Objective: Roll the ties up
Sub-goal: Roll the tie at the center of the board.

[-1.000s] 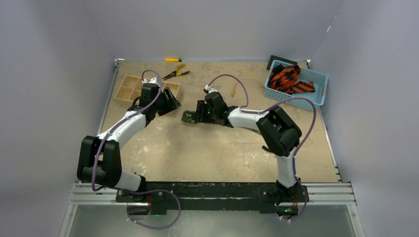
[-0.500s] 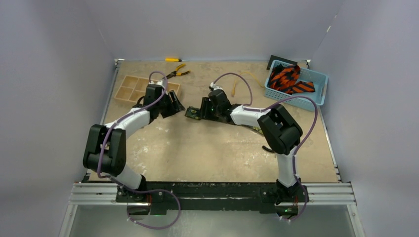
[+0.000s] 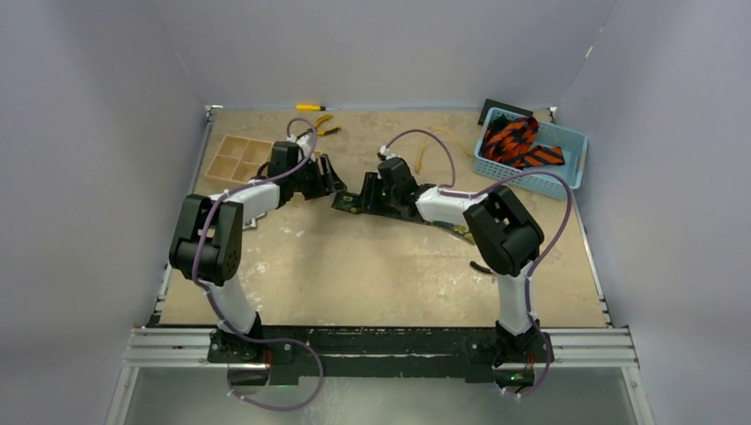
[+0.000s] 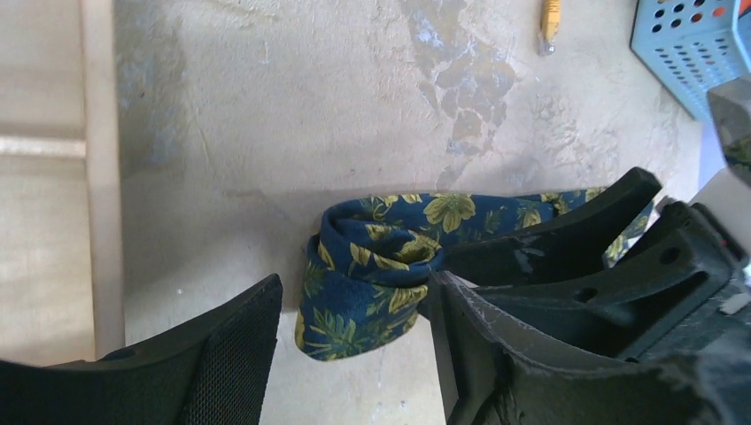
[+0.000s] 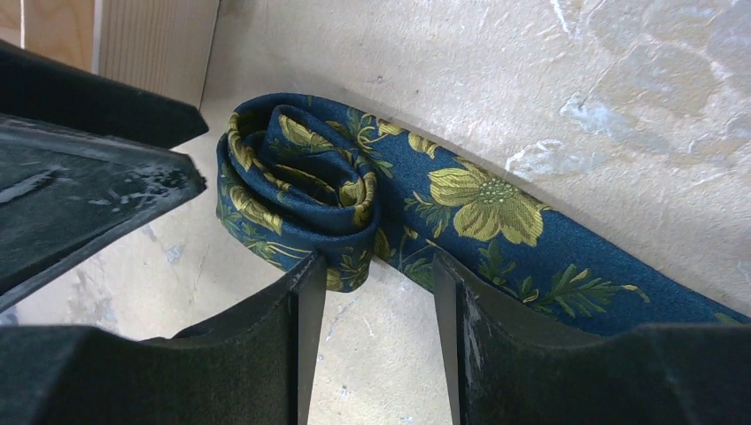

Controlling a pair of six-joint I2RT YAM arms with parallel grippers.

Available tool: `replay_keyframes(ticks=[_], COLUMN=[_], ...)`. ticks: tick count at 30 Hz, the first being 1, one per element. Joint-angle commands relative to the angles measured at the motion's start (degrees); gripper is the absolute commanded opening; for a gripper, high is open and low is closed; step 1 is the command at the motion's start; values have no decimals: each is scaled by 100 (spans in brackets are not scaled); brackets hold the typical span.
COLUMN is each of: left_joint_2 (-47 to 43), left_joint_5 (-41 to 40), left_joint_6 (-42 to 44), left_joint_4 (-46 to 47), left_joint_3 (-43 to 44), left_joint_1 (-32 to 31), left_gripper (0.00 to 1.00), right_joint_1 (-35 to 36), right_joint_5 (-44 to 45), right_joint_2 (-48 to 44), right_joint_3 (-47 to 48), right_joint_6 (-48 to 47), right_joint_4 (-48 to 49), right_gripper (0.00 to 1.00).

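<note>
1. Navy tie (image 5: 297,177), yellow flowers and leaves. One end is wound into a loose coil lying on the worktop (image 3: 354,266), in its far middle part, between my two hands. The rest trails flat toward my right arm.

2. My left hand (image 4: 354,297): released. The fingers stand either side of the coil. One pad looks to touch it; the other stands clear, with bare worktop showing in the gap.

3. My right hand (image 5: 376,270): fingers parted, tips at the coil's edge where the flat run leaves it. One finger lies over that run. I cannot tell whether the tips pinch the cloth.

4. Striped ties (image 3: 514,142), orange-red and black, heaped in the blue basket (image 3: 567,168) at the far right corner, well apart from both hands.

5. Wooden tray (image 3: 235,155), several compartments, far left, just beside my left arm.

6. Yellow cord (image 3: 447,137), between the right hand and the basket.

7. Yellow-handled tool (image 3: 310,107), at the back edge.
</note>
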Motion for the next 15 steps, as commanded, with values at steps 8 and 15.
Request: replay_keyframes(ticks=[8,15], left_joint_2=[544,770], left_joint_5=[242,322], left_joint_6=[1178,1167], left_joint_4=[-174,-189], left_joint_3=[656,770], left_joint_1=[-248,-308], left_gripper=[60,57], right_joint_1=[-282,-329], right_joint_5=[-620,-633], right_joint_2=[121,246], right_joint_3=[218,321], right_joint_6=[208,208], right_joint_4=[153,84], right_gripper=[52,51])
